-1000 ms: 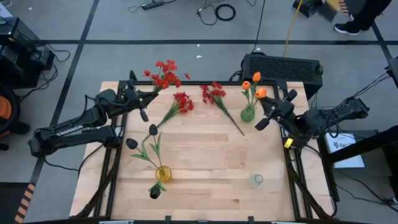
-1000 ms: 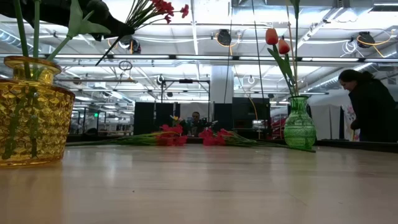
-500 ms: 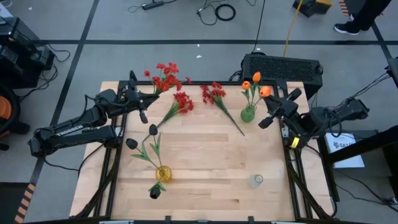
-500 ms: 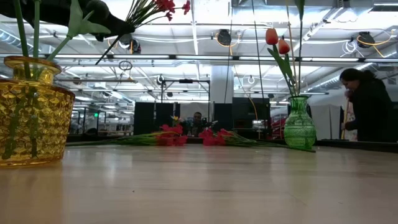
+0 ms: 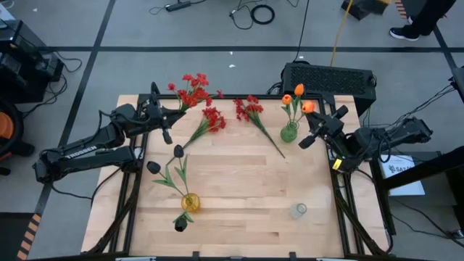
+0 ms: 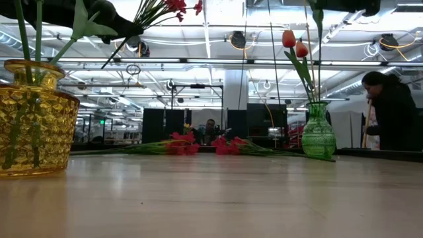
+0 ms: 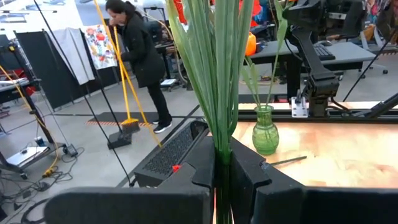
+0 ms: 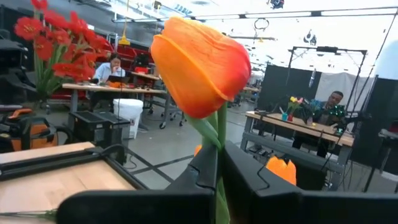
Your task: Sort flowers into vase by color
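My left gripper (image 5: pixel 172 113) hovers over the table's far left corner, shut on a red flower cluster (image 5: pixel 193 87). My right gripper (image 5: pixel 312 125) is beside the green vase (image 5: pixel 289 132) at the far right, shut on an orange tulip (image 8: pixel 199 65). Two orange tulips (image 6: pixel 289 38) stand in the green vase (image 6: pixel 318 135). Two more red flowers (image 5: pixel 210 119) lie flat on the far part of the table. A yellow vase (image 5: pixel 190 201) near the front left holds black flowers (image 5: pixel 177 151). My left gripper pinches the bundle of green stems (image 7: pixel 219 140) between its two fingers, well below the red blooms. The fingers reach out level and lie across the stems. The cluster is lifted clear of the table, its blooms (image 6: pixel 175 5) slanting up beyond the fingers. My right gripper pinches the tulip's stem (image 8: pixel 219 146) just under the bloom, between its two fingers (image 8: pixel 202 168), which lie across it. The bloom stands beyond the fingers, clear of the table. In the low view a long stem (image 6: pixel 316 59) runs from the gripper down to the green vase's mouth.
A small clear glass (image 5: pixel 299 210) stands near the front right. A black case (image 5: pixel 330 78) sits behind the table's far right edge. A person (image 6: pixel 393 112) stands beyond the table. The middle of the wooden table (image 5: pixel 239 181) is bare.
My right gripper has sunk a little with the orange tulip beside the green vase and now shows at the low view's top edge. The tulip's bloom has shifted slightly toward the table's right edge.
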Available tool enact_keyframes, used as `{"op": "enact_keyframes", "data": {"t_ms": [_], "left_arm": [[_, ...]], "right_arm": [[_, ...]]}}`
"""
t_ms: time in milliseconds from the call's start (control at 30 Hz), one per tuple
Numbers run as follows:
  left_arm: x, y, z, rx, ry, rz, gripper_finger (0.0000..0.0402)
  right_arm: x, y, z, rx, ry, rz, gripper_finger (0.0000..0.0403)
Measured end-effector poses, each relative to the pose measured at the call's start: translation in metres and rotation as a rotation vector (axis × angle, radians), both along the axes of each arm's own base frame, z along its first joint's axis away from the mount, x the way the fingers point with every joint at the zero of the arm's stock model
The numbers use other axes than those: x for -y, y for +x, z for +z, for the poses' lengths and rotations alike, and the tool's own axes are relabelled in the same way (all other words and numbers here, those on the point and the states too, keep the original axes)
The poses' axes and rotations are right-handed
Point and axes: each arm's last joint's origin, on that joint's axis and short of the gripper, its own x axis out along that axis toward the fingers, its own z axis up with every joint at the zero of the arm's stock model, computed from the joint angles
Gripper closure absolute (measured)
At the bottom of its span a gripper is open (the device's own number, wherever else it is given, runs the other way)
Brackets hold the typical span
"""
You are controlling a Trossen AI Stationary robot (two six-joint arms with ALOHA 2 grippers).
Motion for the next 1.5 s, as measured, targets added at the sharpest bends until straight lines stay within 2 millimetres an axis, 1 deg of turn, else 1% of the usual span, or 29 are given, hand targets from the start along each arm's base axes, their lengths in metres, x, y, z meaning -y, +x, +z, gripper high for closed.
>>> {"op": "enact_keyframes", "data": {"t_ms": [267, 433, 600, 767, 900, 1000, 1133, 1300, 1500], "left_arm": [[0.0, 0.0, 0.0, -0.001, 0.001, 0.0, 0.0377], [0.0, 0.0, 0.0, -0.002, 0.001, -0.003, 0.0377], [0.0, 0.0, -0.002, -0.015, -0.006, -0.018, 0.0377], [0.0, 0.0, -0.002, -0.022, -0.009, -0.018, 0.0377], [0.0, 0.0, -0.002, -0.021, -0.009, -0.018, 0.0377], [0.0, 0.0, -0.002, -0.009, -0.023, -0.018, 0.0377], [0.001, 0.0, 0.001, 0.02, -0.018, -0.046, 0.0377], [0.002, 0.001, 0.005, 0.064, -0.044, -0.09, 0.0377], [0.006, 0.001, 0.013, 0.144, -0.055, -0.219, 0.0377]], "right_arm": [[0.005, 0.004, -0.012, -0.007, 0.076, -0.028, 0.0378], [0.006, 0.004, -0.016, 0.001, 0.12, -0.068, 0.0345], [0.006, 0.004, -0.016, 0.022, 0.137, -0.067, 0.0281], [0.006, 0.003, -0.016, 0.075, 0.176, -0.055, 0.0197], [0.002, 0.0, -0.014, 0.093, 0.189, -0.021, 0.0133], [0.0, -0.005, -0.007, 0.105, 0.19, -0.002, 0.0098], [0.0, -0.018, 0.01, 0.14, 0.206, -0.036, 0.0073], [-0.003, -0.025, 0.027, 0.133, 0.192, 0.0, 0.0069], [-0.006, -0.033, 0.048, 0.12, 0.162, 0.053, 0.0069]]}}
